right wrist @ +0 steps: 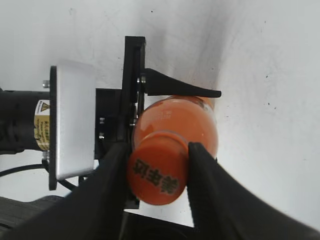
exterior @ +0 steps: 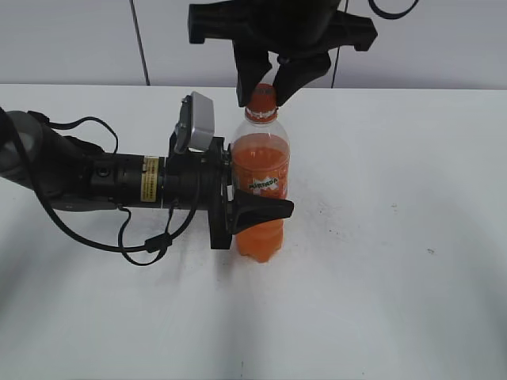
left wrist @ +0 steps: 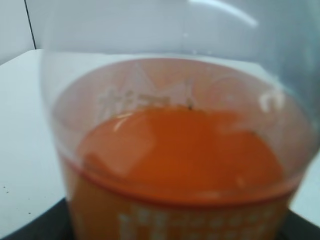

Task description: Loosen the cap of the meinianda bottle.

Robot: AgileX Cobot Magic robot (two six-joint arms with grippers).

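Two pincers engaged, left pincer (exterior: 255, 212) clamping upright bottle (exterior: 261, 186) from 9 o'clock, right pincer (right wrist: 157, 172) gripping cap (right wrist: 156, 175), white tabletop (exterior: 396, 261)

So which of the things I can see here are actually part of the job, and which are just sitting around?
Part of the job:
- meinianda bottle
- cap
- left gripper, clamped round the bottle's body
- right gripper, closed on the cap from above

Just there:
- white table, which holds nothing else in view
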